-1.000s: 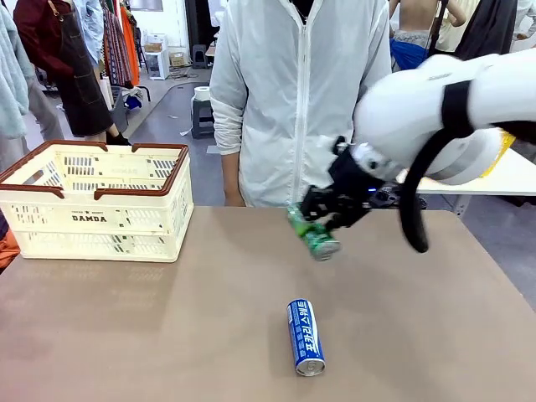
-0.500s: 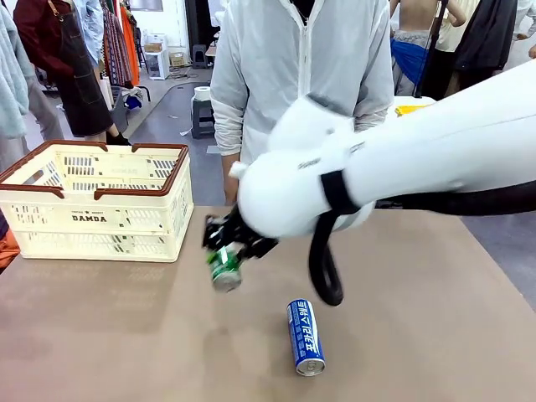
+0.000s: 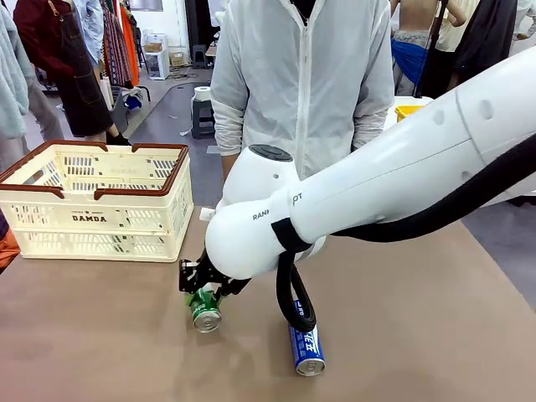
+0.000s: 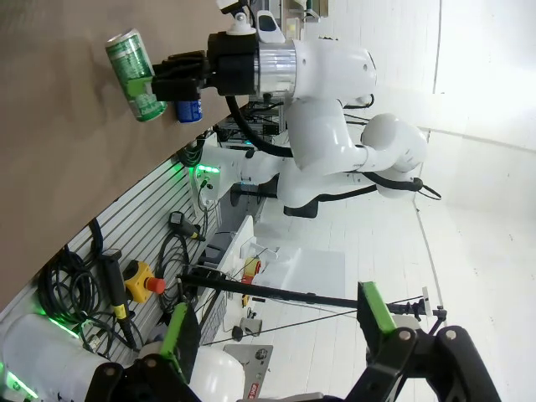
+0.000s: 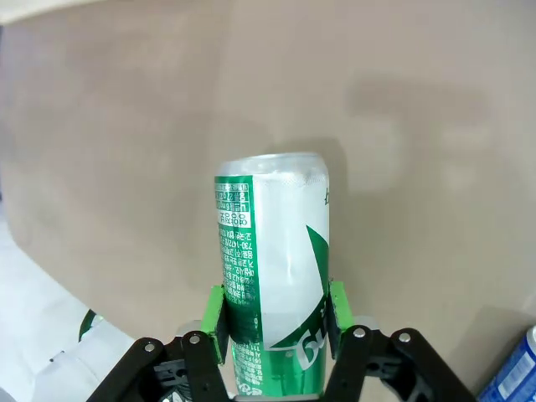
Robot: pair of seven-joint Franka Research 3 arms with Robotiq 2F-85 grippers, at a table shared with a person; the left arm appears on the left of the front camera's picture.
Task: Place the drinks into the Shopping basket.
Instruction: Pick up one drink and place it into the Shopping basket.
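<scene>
My right gripper (image 3: pixel 203 291) is shut on a green drink can (image 3: pixel 205 312) and holds it tilted just above the brown table, in front of the Shopping basket's right corner. The Shopping basket (image 3: pixel 100 219), cream with a brown rim, stands at the far left. A blue drink can (image 3: pixel 308 350) lies on its side near the front edge, partly behind the arm's cable. In the right wrist view the green can (image 5: pixel 272 268) sits between the green pads (image 5: pixel 217 322), with the blue can (image 5: pixel 515 377) at the corner. My left gripper (image 4: pixel 275 328) is open, off the table.
A person in a white jacket (image 3: pixel 301 84) stands at the far edge, behind my right arm (image 3: pixel 377 184), which stretches across the table's middle. A yellow object (image 3: pixel 410 109) sits on another table behind. Bare tabletop (image 3: pixel 100 335) lies in front of the basket.
My right arm has swept from the right side to left of centre with the green can, lowering it toward the table near the basket. The blue can has stayed put.
</scene>
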